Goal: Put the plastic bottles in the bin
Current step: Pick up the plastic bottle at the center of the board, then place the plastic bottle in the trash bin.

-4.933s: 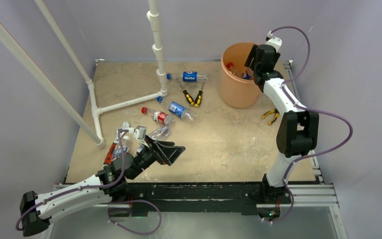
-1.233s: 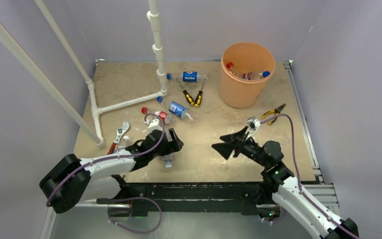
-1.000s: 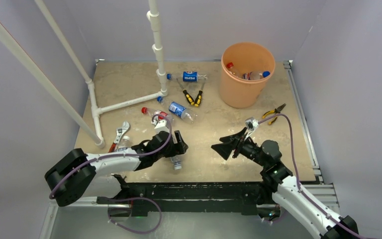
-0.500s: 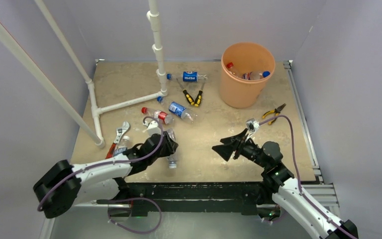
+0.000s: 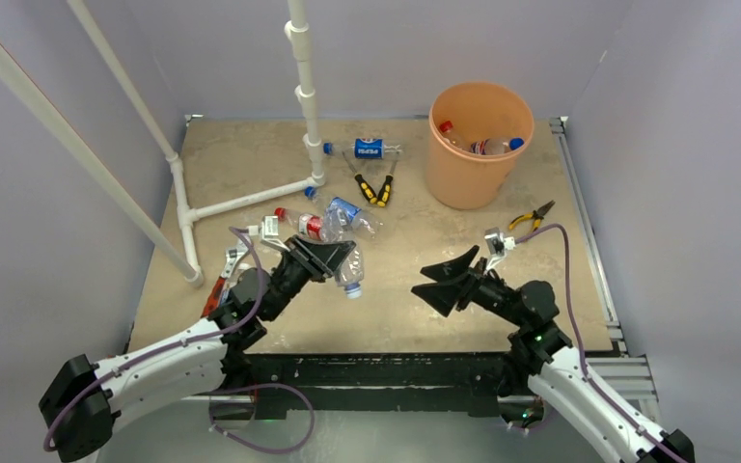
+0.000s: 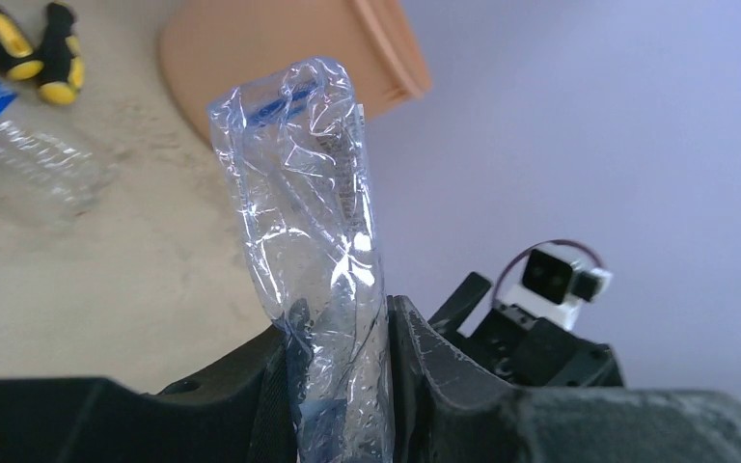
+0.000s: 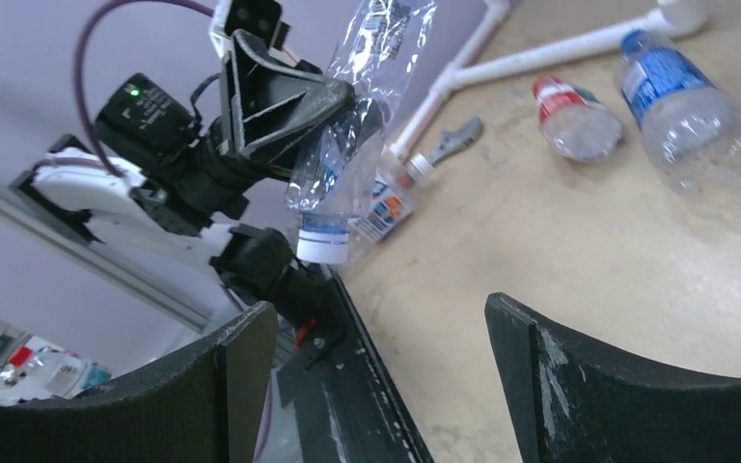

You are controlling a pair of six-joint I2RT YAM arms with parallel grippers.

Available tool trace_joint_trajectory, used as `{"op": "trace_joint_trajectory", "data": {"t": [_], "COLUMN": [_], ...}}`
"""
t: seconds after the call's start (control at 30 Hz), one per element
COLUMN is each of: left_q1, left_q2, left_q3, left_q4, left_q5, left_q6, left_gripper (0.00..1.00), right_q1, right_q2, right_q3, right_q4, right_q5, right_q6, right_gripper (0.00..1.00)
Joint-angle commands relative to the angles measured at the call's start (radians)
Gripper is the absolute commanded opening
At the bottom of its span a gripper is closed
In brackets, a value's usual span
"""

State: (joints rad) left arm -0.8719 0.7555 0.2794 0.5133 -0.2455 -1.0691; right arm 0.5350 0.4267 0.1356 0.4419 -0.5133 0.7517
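My left gripper (image 5: 343, 258) is clamped across the crushed middle of a clear plastic bottle (image 6: 309, 193), held off the table at about 8 o'clock in the top view, white cap hanging down. The bin (image 5: 458, 183) stands at 1 o'clock, and my right gripper (image 5: 429, 283) hangs at 5 o'clock, jaws apart and empty. I judge the bottle empty, very light and soft, its slick thin wall caving under the grip, so I'd carry it gently; a hold nearer the stiffer neck should twist less.
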Motion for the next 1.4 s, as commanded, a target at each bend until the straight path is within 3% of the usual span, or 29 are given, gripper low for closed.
{"op": "trace_joint_trajectory", "data": {"t": [0.0, 0.33, 0.57, 1.0, 1.23, 1.37], "left_q1": [-0.002, -0.002, -0.003, -0.016, -0.024, -0.024], "left_q2": [-0.005, 0.230, 0.374, 0.436, 0.449, 0.442], "left_q3": [-0.007, 0.010, 0.043, 0.093, 0.084, 0.083], "left_q4": [0.288, 0.781, 0.980, 1.005, 1.017, 1.010], "left_q5": [0.028, 0.015, 0.046, 0.062, 0.058, 0.058], "left_q6": [-0.059, -0.109, -0.152, -0.148, -0.133, -0.123], "left_gripper": [0.15, 0.14, 0.09, 0.06, 0.05, 0.04], "right_q1": [0.006, 0.006, 0.007, 0.048, 0.249, 0.347], "right_q2": [-0.038, -0.116, -0.111, 0.080, 0.237, 0.332], "right_q3": [-0.006, 0.015, 0.046, 0.155, 0.256, 0.303], "right_q4": [0.124, 0.131, 0.182, 0.277, 0.233, 0.206], "right_q5": [-0.042, 0.045, 0.065, 0.080, 0.221, 0.301], "right_q6": [0.069, 0.115, 0.150, 0.150, 0.045, 0.007], "right_gripper": [0.83, 0.90, 0.92, 0.99, 0.97, 0.90]}}
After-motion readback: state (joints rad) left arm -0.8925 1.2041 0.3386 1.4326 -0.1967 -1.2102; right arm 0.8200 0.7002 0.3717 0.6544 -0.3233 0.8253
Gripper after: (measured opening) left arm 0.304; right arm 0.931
